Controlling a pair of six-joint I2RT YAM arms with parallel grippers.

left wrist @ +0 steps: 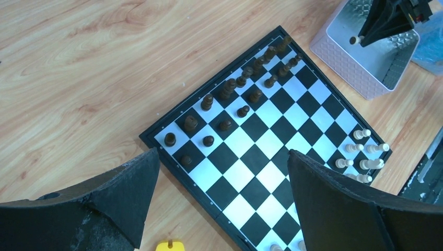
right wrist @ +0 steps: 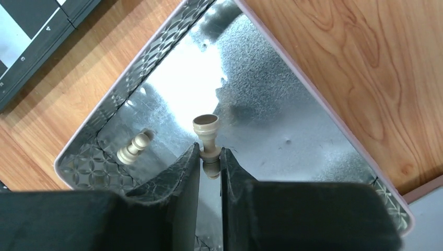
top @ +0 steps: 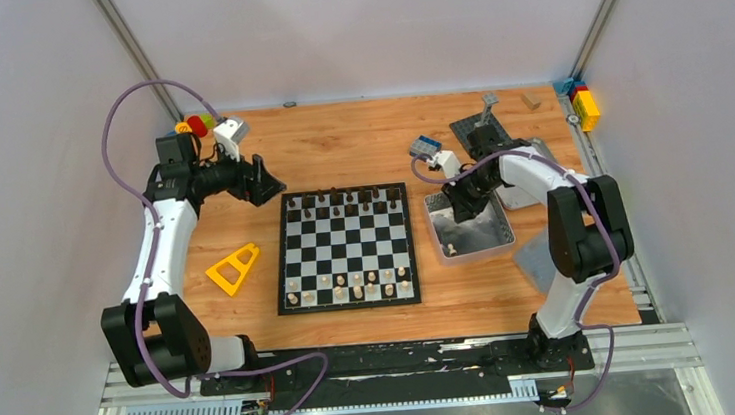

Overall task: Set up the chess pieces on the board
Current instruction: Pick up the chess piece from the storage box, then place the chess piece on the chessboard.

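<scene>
Now right hand (right wrist: 210, 159) pinched narrow on upper part of pale piece (right wrist: 206, 130) over tin (right wrist: 313, 110) — light, hard, smooth turned wood, likely slippery; grip is high. Left hand (top: 266, 184) wide open, empty, beside board (top: 347, 244).

Black-and-white checked board (top: 347, 249), cream chess pieces (right wrist: 205, 126) vs dark brown ones (left wrist: 190, 123), silver pattern-embossed tin (right wrist: 151, 63), orangey woodgrain table (top: 338, 145).

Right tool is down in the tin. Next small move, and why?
Probably a short straight lift. The right tool is shut on a pale piece low inside the tin, and the tin's walls would likely catch a sideways move toward the board.
</scene>
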